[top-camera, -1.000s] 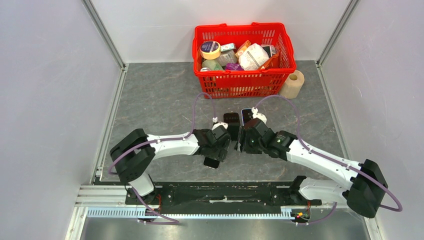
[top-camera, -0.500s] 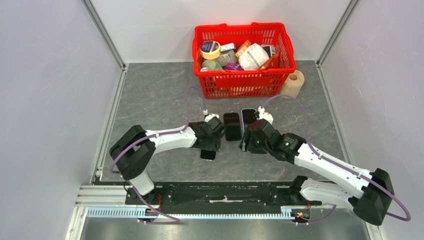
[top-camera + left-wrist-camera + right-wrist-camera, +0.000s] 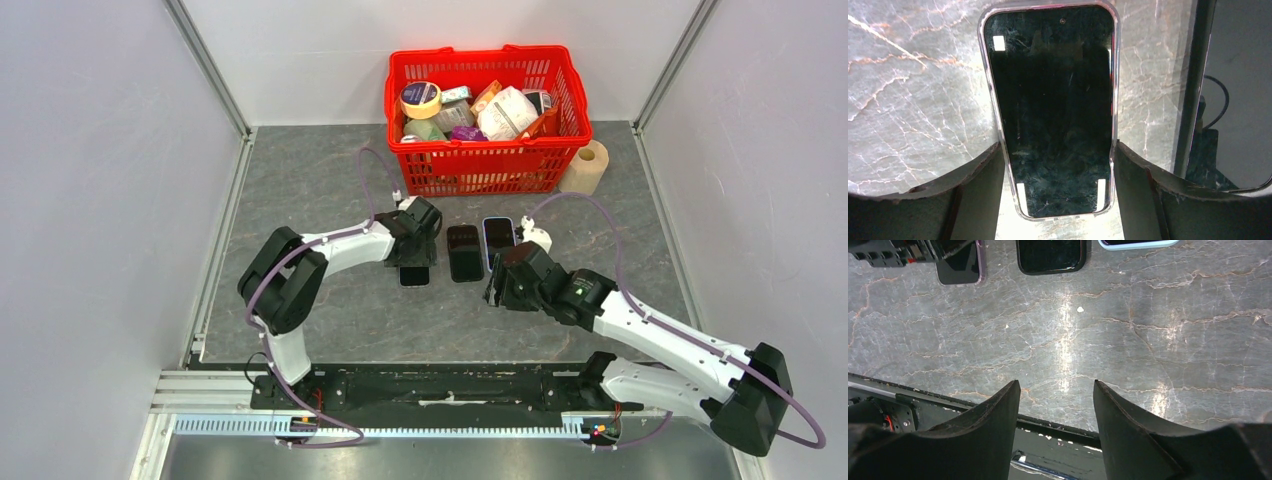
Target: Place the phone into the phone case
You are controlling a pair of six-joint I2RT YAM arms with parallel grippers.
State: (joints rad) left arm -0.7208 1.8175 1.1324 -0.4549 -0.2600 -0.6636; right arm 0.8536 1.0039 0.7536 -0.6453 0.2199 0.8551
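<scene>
My left gripper [image 3: 1058,149] is spread wide, pinching the long edges of the phone [image 3: 1053,110], which lies flat on the tabletop [image 3: 913,100], seemingly already seated in its clear case [image 3: 1063,217]; the right gripper [image 3: 1055,384] hangs open and empty. Next I reckon a press on the corners to seat it, then release. My fingers [image 3: 973,195] leave the lower corners in view, and the black slab [image 3: 463,252] and the blue-edged slab [image 3: 498,238] alongside are phones.

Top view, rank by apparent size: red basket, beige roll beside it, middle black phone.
1. Red basket, clearly largest.
2. Beige roll and middle phone look about alike, so I'm not ranking them.
</scene>
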